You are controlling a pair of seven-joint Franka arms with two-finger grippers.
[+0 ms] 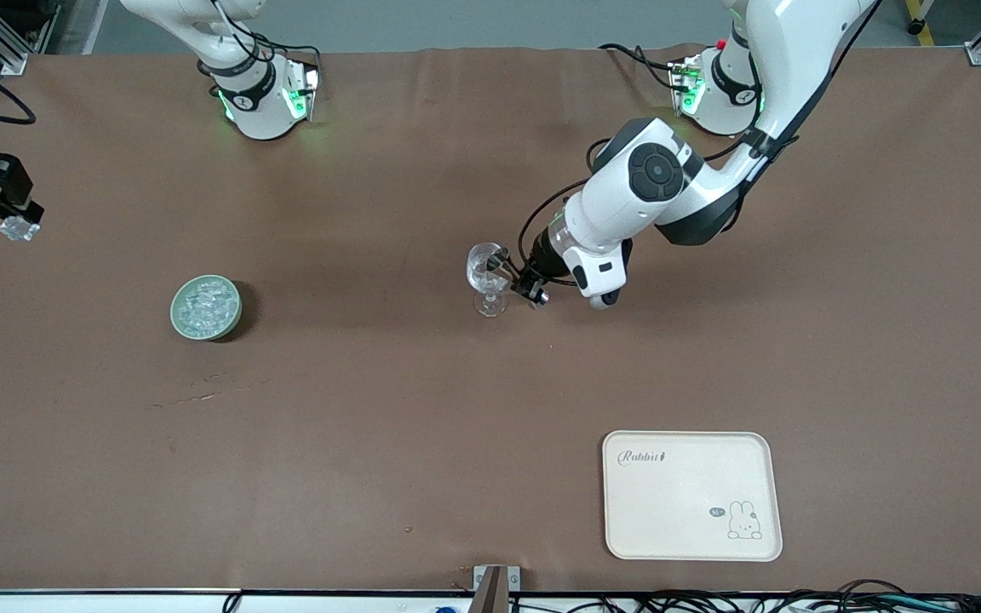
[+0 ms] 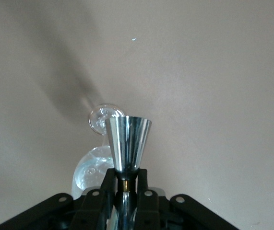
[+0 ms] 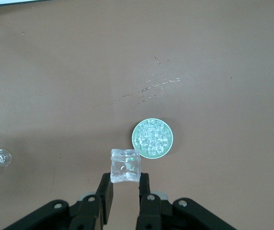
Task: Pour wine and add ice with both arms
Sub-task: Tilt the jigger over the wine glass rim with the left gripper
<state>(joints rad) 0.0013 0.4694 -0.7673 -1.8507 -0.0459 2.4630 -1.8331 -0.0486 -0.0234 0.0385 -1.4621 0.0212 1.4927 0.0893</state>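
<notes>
My left gripper is shut on a shiny metal cone-shaped cup, held right beside the bowl of the clear stemmed glass in the middle of the table. The glass also shows in the left wrist view. My right gripper is up over the right arm's end of the table, shut on one clear ice cube. Its fingers pinch the cube's sides. The pale-green bowl holds several ice cubes. The bowl also shows in the right wrist view, just beyond the held cube.
A cream tray with a rabbit print lies near the front camera, toward the left arm's end. The brown table cover has a scuffed streak nearer to the camera than the bowl.
</notes>
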